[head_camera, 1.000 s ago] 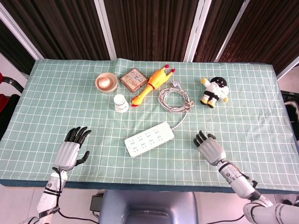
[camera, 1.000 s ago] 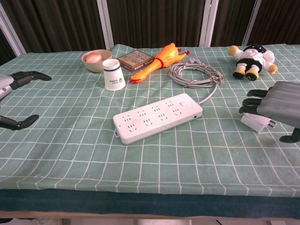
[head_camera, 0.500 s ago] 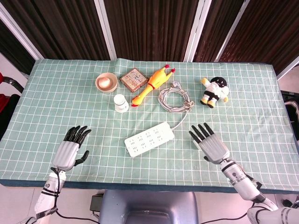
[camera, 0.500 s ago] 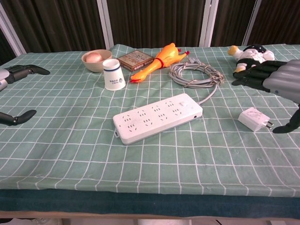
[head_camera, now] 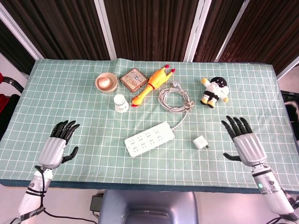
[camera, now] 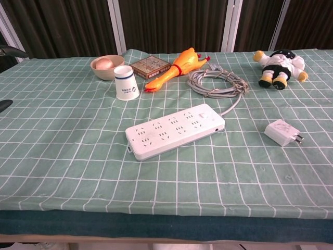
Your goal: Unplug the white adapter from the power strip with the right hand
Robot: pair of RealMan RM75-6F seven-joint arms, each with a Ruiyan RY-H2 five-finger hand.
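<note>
As the head view shows it, the white adapter (head_camera: 201, 142) lies on the green checked cloth (head_camera: 70, 88), just to the right of the power strip (head_camera: 149, 138) and apart from it; I judge the unplugging done. My right hand (head_camera: 244, 144) hovers near the table's right edge, fingers spread, holding nothing. My left hand (head_camera: 54, 148) is likewise spread and empty. In the chest view, the adapter rests prongs outward, every socket of the strip is vacant, and neither hand is clearly visible.

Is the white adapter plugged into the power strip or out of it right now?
Out. The white adapter lies on the tablecloth, apart from the power strip, its prongs bare and pointing away from the strip.
</note>
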